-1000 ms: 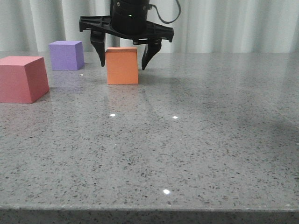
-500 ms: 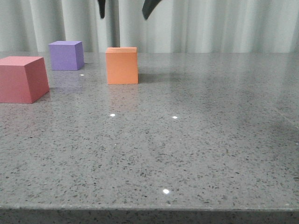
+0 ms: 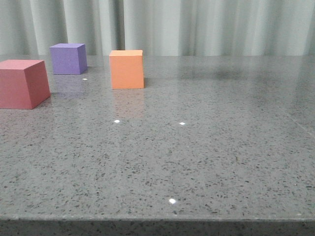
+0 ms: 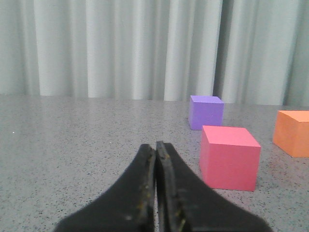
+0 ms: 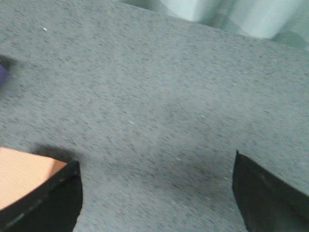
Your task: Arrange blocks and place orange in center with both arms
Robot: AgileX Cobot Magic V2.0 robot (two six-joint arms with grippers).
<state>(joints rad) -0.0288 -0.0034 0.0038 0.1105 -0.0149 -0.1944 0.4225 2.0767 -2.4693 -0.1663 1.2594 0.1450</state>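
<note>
Lifted away since a second ago, the right gripper [image 5: 157, 193] hangs spread wide, empty; left gripper [image 4: 155, 193] is pressed closed, empty. Orange cube [image 3: 127, 69] sits upright, matte, unmarked.

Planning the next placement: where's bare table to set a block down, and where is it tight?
Bare: the whole table right of the orange cube, and the near strip in front of all three blocks. A modest gap lies between the orange cube and the purple cube. Crowded: the far-left corner, where the purple cube sits close behind the reddish-pink cube.
</note>
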